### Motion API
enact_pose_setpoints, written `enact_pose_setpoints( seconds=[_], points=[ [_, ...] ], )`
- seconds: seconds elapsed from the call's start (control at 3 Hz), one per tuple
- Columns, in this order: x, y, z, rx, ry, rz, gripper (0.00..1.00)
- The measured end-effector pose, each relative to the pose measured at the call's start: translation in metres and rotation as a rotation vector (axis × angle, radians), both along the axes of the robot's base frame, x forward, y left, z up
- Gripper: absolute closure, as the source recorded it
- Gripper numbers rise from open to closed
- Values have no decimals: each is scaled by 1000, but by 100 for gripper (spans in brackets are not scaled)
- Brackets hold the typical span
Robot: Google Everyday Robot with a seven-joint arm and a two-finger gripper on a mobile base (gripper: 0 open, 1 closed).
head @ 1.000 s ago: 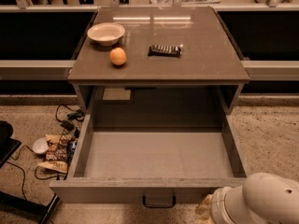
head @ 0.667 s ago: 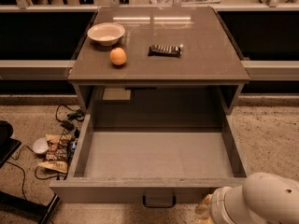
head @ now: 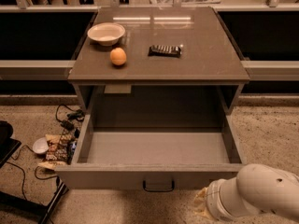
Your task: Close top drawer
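The top drawer (head: 117,177) is a wide, deep grey box pulled most of the way out from under the grey cabinet top (head: 205,59). It is empty inside. Its flat front panel faces me with a small black handle (head: 158,186) at the centre. My white arm (head: 254,195) comes in from the lower right corner, below and to the right of the drawer front. The gripper itself is in view at the end of the arm, just below the right part of the drawer front.
On the cabinet top are a white bowl (head: 106,33), an orange (head: 118,56) and a dark snack bar (head: 165,50). On the floor to the left lie cables (head: 67,118), a snack bag (head: 58,148) and a small white cup (head: 39,146). A black stand (head: 28,204) sits at the lower left.
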State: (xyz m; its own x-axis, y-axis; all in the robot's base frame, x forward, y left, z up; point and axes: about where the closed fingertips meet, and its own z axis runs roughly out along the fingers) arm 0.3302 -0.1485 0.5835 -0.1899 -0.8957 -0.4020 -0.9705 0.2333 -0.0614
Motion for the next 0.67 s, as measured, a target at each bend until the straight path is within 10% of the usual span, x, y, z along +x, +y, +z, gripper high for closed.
enact_pose_setpoints(
  seconds=[0.67],
  points=[
    [56,4,-4,27,-23,21,100]
  ],
)
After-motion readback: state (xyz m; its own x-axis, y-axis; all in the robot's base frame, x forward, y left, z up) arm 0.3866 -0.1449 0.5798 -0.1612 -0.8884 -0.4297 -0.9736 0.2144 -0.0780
